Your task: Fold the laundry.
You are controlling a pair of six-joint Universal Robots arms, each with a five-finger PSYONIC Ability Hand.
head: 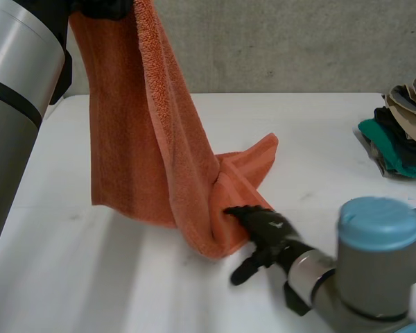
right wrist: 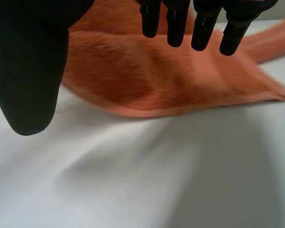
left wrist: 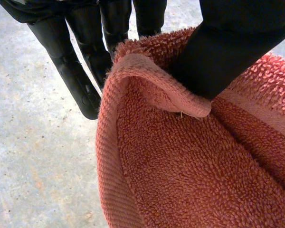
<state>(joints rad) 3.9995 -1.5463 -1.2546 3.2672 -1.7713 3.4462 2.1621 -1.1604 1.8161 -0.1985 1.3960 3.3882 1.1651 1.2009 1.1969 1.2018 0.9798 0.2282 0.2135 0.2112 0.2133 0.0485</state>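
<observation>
Pinching the top edge of the salmon-orange terry-cloth towel (head: 145, 139) between the left hand (left wrist: 232, 47)'s thumb and fingers, hanging it high with its lower end lying on the white table (head: 319, 152), and hovering the right hand (head: 263, 229), fingers straight and parted, at that end, likely for grabbing.

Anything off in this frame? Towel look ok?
Nothing damaged or spilled. The orange towel hangs from the left hand, pinched at its top edge, while its lower end lies twisted and bunched on the table by the open right hand. Not flat yet.
</observation>
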